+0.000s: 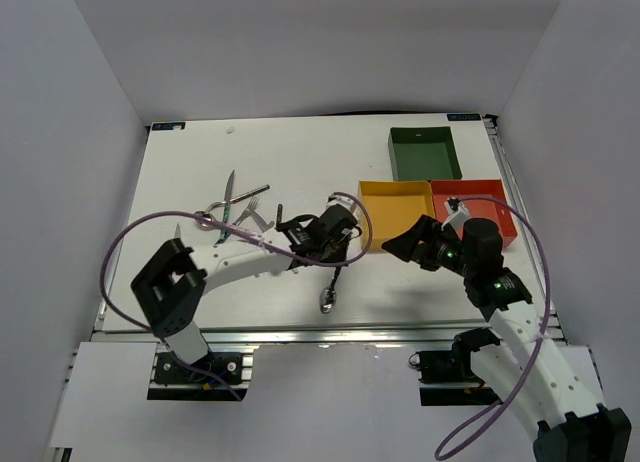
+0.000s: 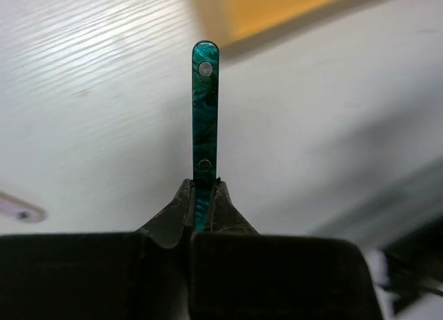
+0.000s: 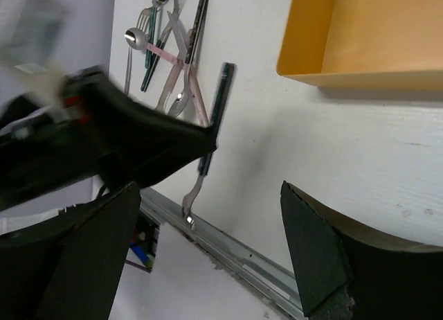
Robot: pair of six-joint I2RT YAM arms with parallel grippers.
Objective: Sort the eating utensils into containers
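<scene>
My left gripper (image 1: 335, 240) is shut on a teal-green-handled utensil (image 1: 327, 300) and holds it above the table, left of the yellow tray (image 1: 393, 210). In the left wrist view the handle (image 2: 205, 112) sticks out past the closed fingers (image 2: 202, 188), pointing at the yellow tray (image 2: 277, 8). The right wrist view shows the held utensil (image 3: 220, 102) with its silver end down. My right gripper (image 1: 405, 244) is open and empty just right of it, as the right wrist view (image 3: 210, 192) also shows. Several more utensils (image 1: 235, 214) lie in a pile at the left, which the right wrist view (image 3: 166, 50) also catches.
The dark green tray (image 1: 425, 154) stands at the back right. The red tray (image 1: 490, 197) sits right of the yellow one, partly behind my right arm. The yellow tray (image 3: 360, 36) looks empty. A metal rail (image 1: 320, 330) runs along the table's near edge.
</scene>
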